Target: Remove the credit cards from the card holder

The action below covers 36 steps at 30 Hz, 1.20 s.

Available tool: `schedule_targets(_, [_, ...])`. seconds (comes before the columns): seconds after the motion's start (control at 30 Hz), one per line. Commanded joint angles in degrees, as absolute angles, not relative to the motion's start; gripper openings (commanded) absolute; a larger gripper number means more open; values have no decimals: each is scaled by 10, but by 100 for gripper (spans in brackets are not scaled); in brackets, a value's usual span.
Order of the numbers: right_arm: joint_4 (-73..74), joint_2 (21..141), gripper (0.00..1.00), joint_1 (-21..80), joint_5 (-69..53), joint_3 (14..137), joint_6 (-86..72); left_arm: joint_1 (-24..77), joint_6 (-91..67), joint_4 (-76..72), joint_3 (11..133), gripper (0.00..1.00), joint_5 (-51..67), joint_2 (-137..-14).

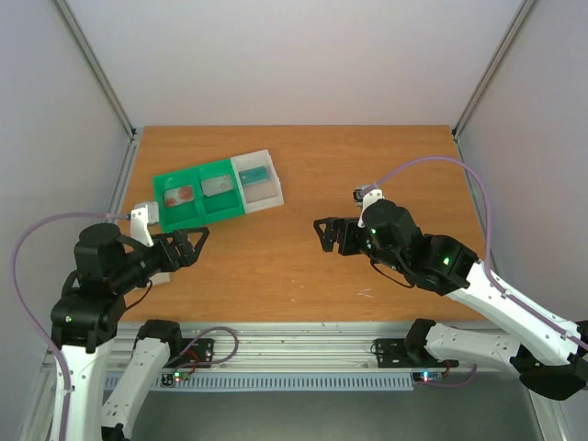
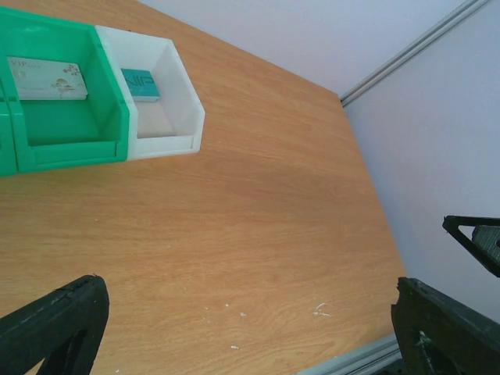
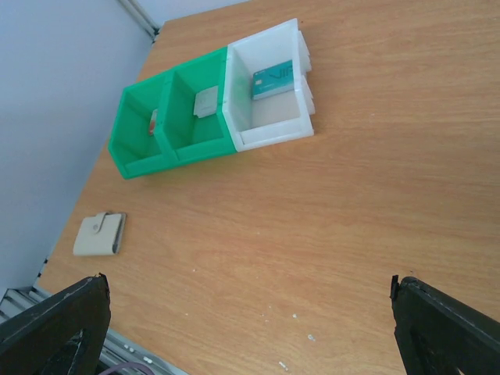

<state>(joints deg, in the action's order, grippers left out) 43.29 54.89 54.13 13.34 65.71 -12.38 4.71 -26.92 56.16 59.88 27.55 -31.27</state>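
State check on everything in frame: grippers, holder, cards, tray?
left gripper: open, empty
right gripper: open, empty
card holder: closed, flat on the table
teal card: out, in white compartment
grey card: out, in middle green compartment
red card: out, in end green compartment
tray: upright, one card per compartment

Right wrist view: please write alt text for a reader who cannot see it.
A green-and-white tray holds one card in each of three compartments. A closed card holder lies apart on the wooden table; the open fingers hold nothing.
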Motion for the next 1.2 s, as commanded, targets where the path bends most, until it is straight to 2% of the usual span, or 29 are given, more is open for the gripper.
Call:
schedule_targets(0.0, [441, 543, 98, 547, 148, 670, -139, 43, -263, 550, 595, 99, 261, -302])
schedule_targets(0.13, [444, 542, 98, 547, 146, 670, -138, 43, -272, 556, 599, 99, 232, -301])
schedule_targets(0.4, [435, 548, 98, 547, 126, 668, -139, 43, -319, 546, 585, 99, 102, -318])
schedule_targets(0.63, [431, 546, 98, 546, 112, 670, -132, 42, -383, 563, 564, 99, -136, -376])
schedule_targets(0.77, [432, 543, 98, 547, 103, 674, -131, 39, -431, 566, 538, 99, -231, -406])
schedule_targets(0.97, [427, 540, 99, 547, 73, 668, -135, 8, -497, 534, 483, 99, -253, -455])
schedule_targets(1.17, [427, 530, 98, 547, 55, 667, -134, -72, -545, 486, 466, 99, -241, -511])
